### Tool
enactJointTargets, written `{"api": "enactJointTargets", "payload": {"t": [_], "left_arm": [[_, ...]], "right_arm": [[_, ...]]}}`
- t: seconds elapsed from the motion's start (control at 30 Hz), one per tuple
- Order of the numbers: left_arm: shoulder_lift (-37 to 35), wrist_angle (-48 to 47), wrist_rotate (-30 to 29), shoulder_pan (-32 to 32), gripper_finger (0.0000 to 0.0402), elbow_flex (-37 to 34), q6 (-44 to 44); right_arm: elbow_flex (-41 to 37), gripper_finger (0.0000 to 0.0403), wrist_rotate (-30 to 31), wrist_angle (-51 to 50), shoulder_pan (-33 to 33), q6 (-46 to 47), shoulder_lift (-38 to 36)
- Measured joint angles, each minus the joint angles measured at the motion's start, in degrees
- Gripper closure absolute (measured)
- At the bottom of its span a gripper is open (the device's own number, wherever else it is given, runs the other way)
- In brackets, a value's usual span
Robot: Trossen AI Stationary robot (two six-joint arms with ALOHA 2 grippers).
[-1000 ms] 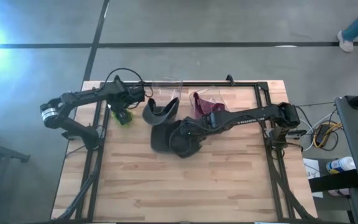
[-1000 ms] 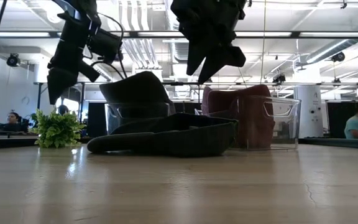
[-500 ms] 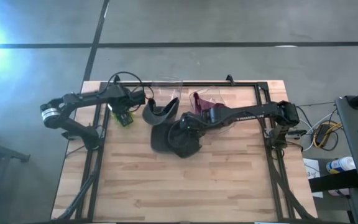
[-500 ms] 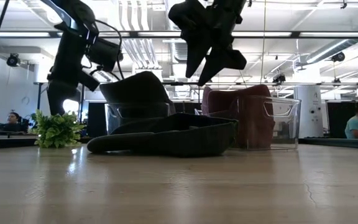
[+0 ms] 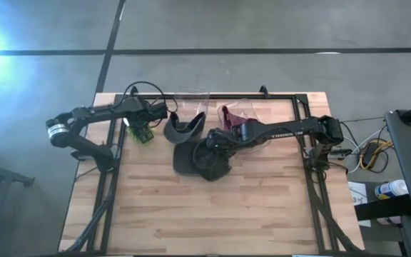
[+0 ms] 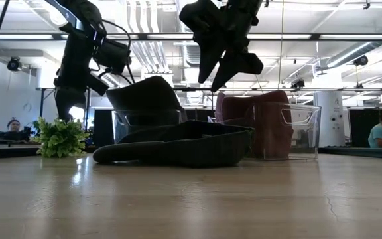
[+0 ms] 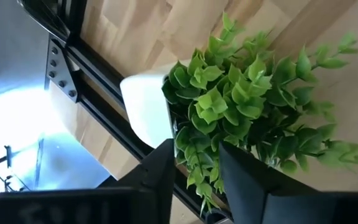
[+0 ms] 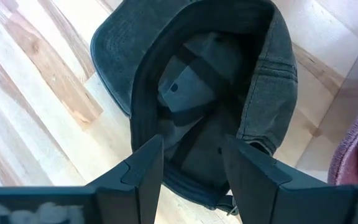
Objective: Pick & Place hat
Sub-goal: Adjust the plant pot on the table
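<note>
A dark cap (image 6: 178, 147) lies upside down on the wooden tabletop (image 5: 212, 214), just in front of two clear bins. The right pincer (image 8: 191, 165) hangs directly above the cap's hollow, fingers spread and empty; this arm is judged nearer. The cap's long axis runs brim to back strap. Farther left, the left pincer (image 7: 194, 171) hovers over a small green plant (image 7: 253, 118), fingers apart, gripping nothing.

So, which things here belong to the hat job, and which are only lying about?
Belonging to the job:
- dark cap lying on the table
- right pincer, open above the cap
- clear bins at the back, one holding a dark hat, one a maroon hat

Only lying about:
- small green plant, with the left pincer over it
</note>
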Motion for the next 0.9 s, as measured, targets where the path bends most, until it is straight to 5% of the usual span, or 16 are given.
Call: {"api": "enactJointTargets", "payload": {"t": [0.63,0.9], "left_arm": [[0.1,1.8,-0.8,0.1,0.0383,-0.1,1.5],[0.1,1.4,0.2,0.1,0.0325,-0.1,2.7]], "right_arm": [[0.0,0.0257,0.0,0.1,0.0,0.0,0.0],[0.0,0.0252,0.1,0.1,0.0,-0.2,0.0]]}}
